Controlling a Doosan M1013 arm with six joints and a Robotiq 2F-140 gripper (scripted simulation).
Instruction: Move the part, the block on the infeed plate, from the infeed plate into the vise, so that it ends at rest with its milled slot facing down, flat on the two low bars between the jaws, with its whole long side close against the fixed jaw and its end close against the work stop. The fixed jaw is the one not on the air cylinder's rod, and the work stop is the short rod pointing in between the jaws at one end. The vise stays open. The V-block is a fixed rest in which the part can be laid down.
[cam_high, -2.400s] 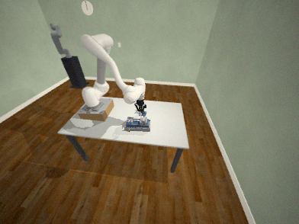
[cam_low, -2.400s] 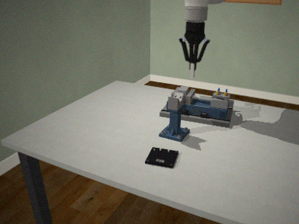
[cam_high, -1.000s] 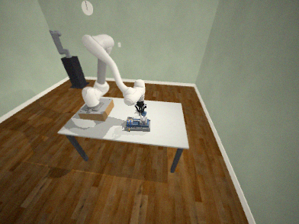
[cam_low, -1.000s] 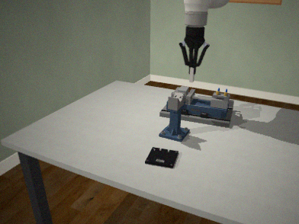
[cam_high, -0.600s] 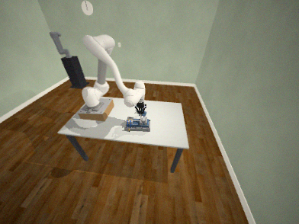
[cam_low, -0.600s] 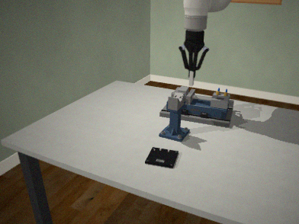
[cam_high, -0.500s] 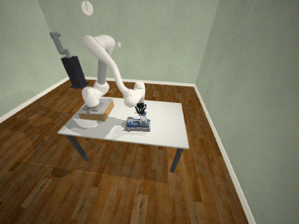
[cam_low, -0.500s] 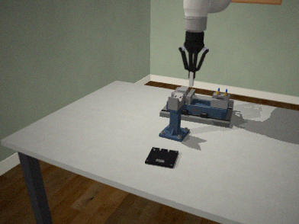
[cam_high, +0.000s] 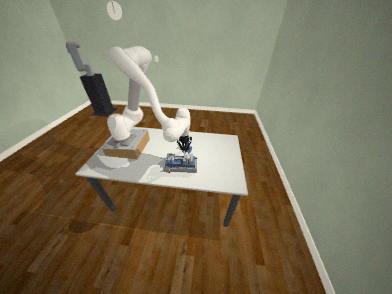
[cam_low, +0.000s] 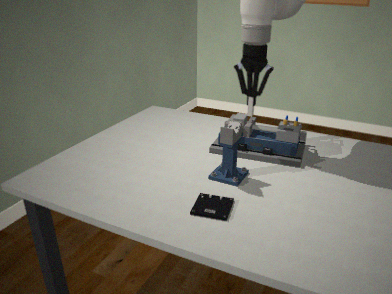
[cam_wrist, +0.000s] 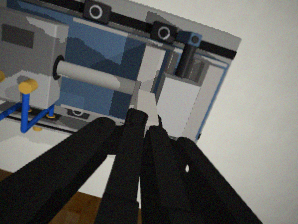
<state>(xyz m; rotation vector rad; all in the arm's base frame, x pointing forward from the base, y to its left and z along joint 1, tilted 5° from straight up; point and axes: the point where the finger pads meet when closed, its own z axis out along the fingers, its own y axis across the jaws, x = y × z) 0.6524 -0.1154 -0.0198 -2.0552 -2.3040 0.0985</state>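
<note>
My gripper (cam_high: 186, 149) (cam_low: 251, 107) (cam_wrist: 142, 104) is shut, with nothing clearly seen between its pale fingertips, which reach down over the vise (cam_high: 180, 171) (cam_low: 265, 145). The part, a pale block (cam_wrist: 176, 107), lies between the jaws with a plain face up. The fingertips are beside its long side, over the gap towards the moving jaw (cam_wrist: 151, 62); contact is unclear. The work stop (cam_wrist: 186, 62) points at the part's end and looks close to it. The fixed jaw (cam_wrist: 208, 100) is along the other long side; any gap there is unclear. The infeed plate (cam_low: 222, 204) is empty.
The V-block (cam_low: 231, 135) stands on a blue post (cam_low: 229, 159) in front of the vise. The cylinder rod (cam_wrist: 95, 76) runs to the moving jaw. Blue hose fittings (cam_wrist: 25, 112) rise at the cylinder end. The wooden robot base (cam_high: 125, 150) is at the table's other end.
</note>
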